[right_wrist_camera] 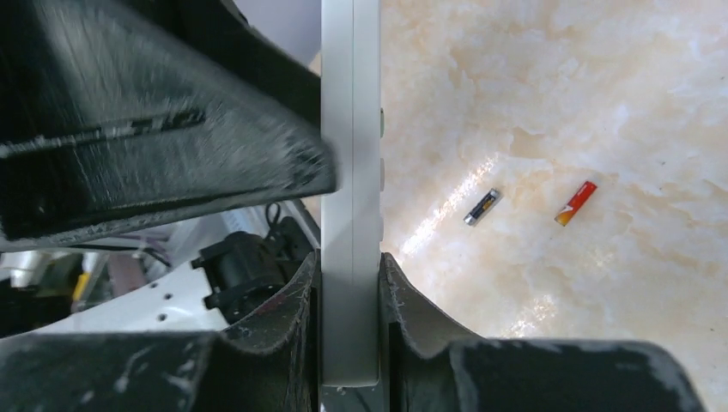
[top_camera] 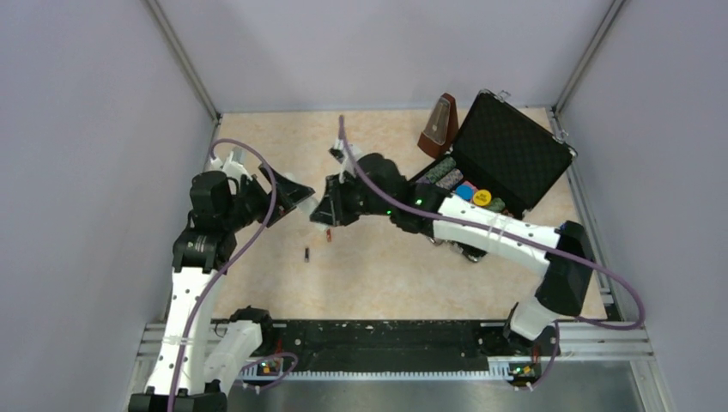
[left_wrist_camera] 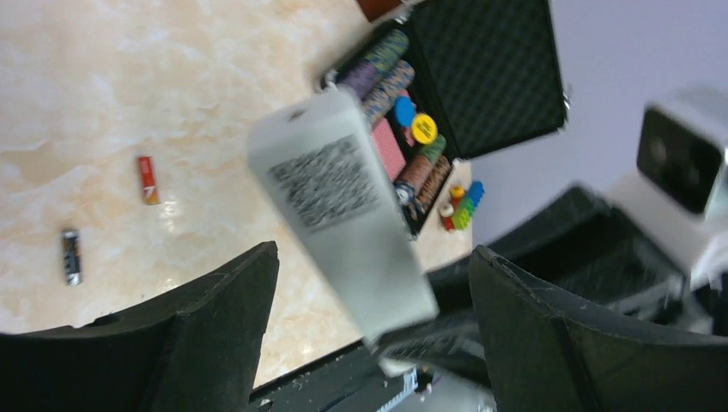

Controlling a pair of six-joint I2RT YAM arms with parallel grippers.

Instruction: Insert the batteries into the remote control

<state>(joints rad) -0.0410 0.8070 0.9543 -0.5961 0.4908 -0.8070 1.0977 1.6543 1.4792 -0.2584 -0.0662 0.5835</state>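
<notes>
The remote (right_wrist_camera: 350, 129) is clamped at its near end by the right claw (right_wrist_camera: 350, 287), which is closed on its broad faces. Its long axis points straight out ahead of this claw. The left claw (left_wrist_camera: 375, 257) is wide open on both sides of it, and nothing is held there. Beyond, the red battery (right_wrist_camera: 576, 202) and the black battery (right_wrist_camera: 482, 206) lie on the table (right_wrist_camera: 558, 86). Neither is loaded yet.

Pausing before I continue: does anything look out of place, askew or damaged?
Nothing looks damaged or spilled. The slim white remote control is clamped edge-on in the right hand, with the open left hand straddling it. The small red battery and small black battery lie loose and apart on the marbled tabletop, not loaded.
</notes>
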